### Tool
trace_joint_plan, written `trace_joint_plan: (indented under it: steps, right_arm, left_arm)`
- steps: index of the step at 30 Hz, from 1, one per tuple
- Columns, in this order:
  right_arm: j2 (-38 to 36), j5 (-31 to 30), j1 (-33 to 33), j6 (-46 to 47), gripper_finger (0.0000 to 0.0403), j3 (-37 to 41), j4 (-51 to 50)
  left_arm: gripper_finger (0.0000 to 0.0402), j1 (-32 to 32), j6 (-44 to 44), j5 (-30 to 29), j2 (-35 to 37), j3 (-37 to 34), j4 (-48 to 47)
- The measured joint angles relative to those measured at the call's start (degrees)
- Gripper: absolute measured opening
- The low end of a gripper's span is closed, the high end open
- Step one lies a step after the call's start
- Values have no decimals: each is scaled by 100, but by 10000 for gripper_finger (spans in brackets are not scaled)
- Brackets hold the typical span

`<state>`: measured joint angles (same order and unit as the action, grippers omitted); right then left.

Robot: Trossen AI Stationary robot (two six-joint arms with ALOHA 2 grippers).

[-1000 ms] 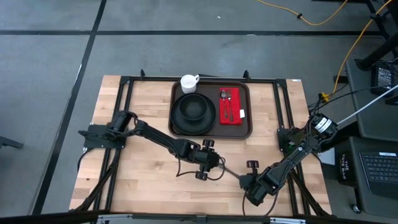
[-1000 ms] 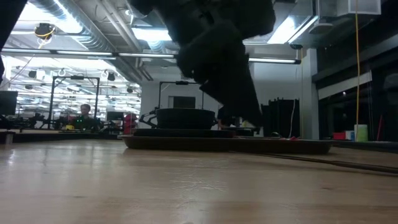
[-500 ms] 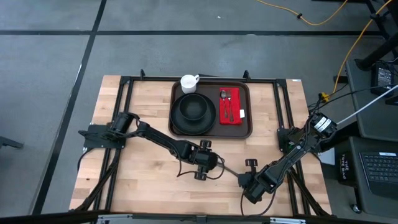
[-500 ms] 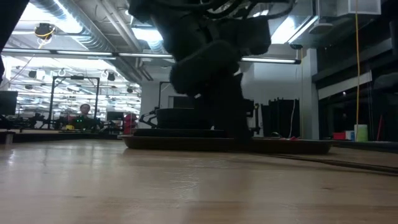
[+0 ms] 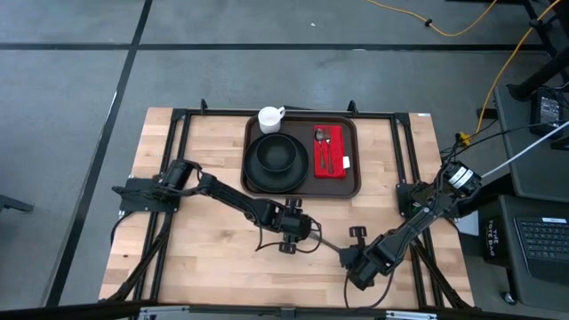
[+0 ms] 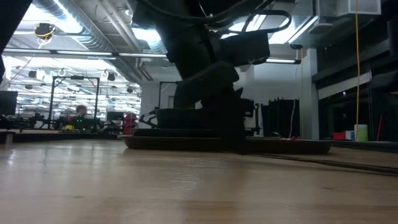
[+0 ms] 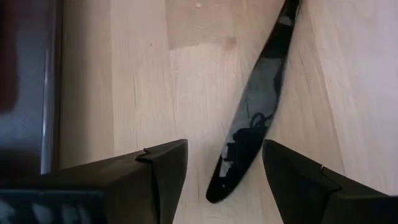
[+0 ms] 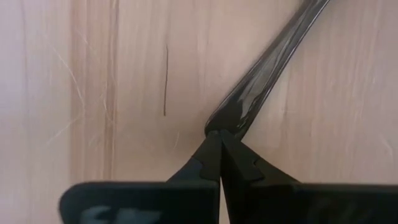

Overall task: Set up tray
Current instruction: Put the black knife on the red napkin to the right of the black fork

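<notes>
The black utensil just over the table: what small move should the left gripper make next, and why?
Probably close the left gripper on the black utensil. Its fingers are open, one on each side of the utensil's end, which is just over the wood. The right gripper is shut, with its tips at the other end, so it seems to hold the utensil.

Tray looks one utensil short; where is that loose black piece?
In the high view, the black utensil is held just over the table in the right gripper, nearer than the tray, between left end effector and right end effector.
</notes>
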<state>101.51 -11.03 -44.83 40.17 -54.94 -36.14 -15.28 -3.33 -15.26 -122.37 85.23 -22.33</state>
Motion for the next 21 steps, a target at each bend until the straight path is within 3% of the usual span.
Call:
trace_joint_plan:
  steps: [6, 21]
  right_arm:
    - [0, -5, 49, -25, 3, 0, 8]
    - [0, -11, 49, -38, 3, 0, 9]
  left_arm:
    - [200, 14, 0, 524, 0, 0, -20]
    - [194, 109, -42, 428, -39, 0, -63]
